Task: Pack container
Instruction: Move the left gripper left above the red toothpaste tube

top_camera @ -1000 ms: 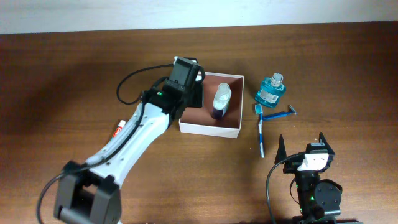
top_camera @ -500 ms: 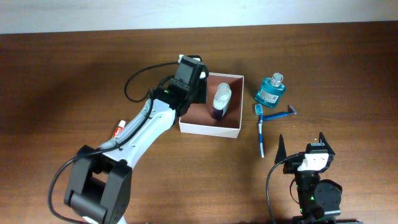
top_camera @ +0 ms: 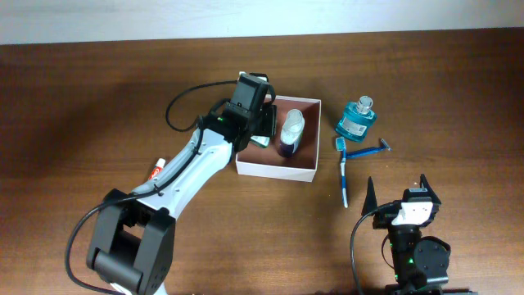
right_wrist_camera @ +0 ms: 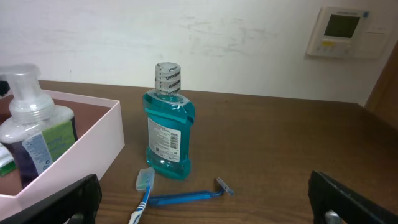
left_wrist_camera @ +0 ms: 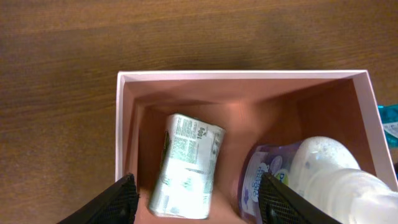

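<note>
The container (top_camera: 274, 170), a white box with a reddish-brown inside, sits mid-table. In it stands a pump bottle (top_camera: 291, 131) with a purple base. A white and green packet (left_wrist_camera: 186, 165) lies on the floor of the container (left_wrist_camera: 124, 124), left of the pump bottle (left_wrist_camera: 311, 180). My left gripper (top_camera: 258, 123) hovers over the box's left half. In the left wrist view the left gripper (left_wrist_camera: 199, 205) is open, its jaws wide on either side of the packet without touching it. My right gripper (top_camera: 397, 192) stands open near the front edge, holding nothing.
Right of the container stand a teal mouthwash bottle (top_camera: 356, 119), a blue toothbrush (top_camera: 343, 172) and a blue razor (top_camera: 368, 151). A small toothpaste tube (top_camera: 157, 170) lies left of the box, beside my left arm. The right wrist view shows the teal bottle (right_wrist_camera: 166, 124) and razor (right_wrist_camera: 186, 197) ahead.
My left gripper has opened and the white and green packet now lies loose on the container floor. The right arm has not moved.
</note>
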Tool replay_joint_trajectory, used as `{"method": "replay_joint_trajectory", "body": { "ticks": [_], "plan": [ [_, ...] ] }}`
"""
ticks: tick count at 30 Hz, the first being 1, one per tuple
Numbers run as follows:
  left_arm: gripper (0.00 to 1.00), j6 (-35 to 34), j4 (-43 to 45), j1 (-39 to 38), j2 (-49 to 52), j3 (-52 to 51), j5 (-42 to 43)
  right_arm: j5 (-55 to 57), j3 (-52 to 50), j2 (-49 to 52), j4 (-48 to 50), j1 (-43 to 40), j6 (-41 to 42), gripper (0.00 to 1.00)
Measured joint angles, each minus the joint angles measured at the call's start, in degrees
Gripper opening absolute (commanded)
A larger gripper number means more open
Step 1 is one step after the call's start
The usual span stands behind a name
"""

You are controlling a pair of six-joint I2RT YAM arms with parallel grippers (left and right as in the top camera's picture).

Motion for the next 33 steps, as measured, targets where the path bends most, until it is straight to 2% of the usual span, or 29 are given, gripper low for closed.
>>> {"method": "replay_joint_trajectory", "body": {
  "ticks": [5,11,14,15,17,22,23,24,33],
  "plan": [
    [0.64,2.8,-4.8,0.0,-0.8,2.2,-0.4,0.0,0.0,0.0,0.0,0.0,0.0,0.98],
    [0.65,5.1,-18.1,2.4,-6.6,7.4,-6.1,0.0,0.0,0.0,0.0,0.0,0.0,0.99],
    [0.73,5.7,-23.8,6.1,-10.8,8.7,-8.1,0.0,0.0,0.0,0.0,0.0,0.0,0.99],
    [0.79,5.8,-25.9,7.7,-12.1,9.0,-8.5,0.0,0.0,0.0,0.0,0.0,0.0,0.99],
    [0.85,5.9,-29.7,10.8,-14.1,9.2,-9.4,0.0,0.0,0.0,0.0,0.0,0.0,0.99],
    [0.87,5.8,-38.4,18.2,-14.9,9.3,-9.0,0.0,0.0,0.0,0.0,0.0,0.0,0.99],
    [0.87,5.9,-39.4,19.5,-14.8,9.3,-8.4,0.0,0.0,0.0,0.0,0.0,0.0,0.99],
    [0.92,5.9,-40.0,20.8,-14.8,9.3,-7.8,0.0,0.0,0.0,0.0,0.0,0.0,0.98],
    [0.89,4.5,-39.8,28.5,-14.8,5.4,-4.0,0.0,0.0,0.0,0.0,0.0,0.0,0.99]
  ]
}}
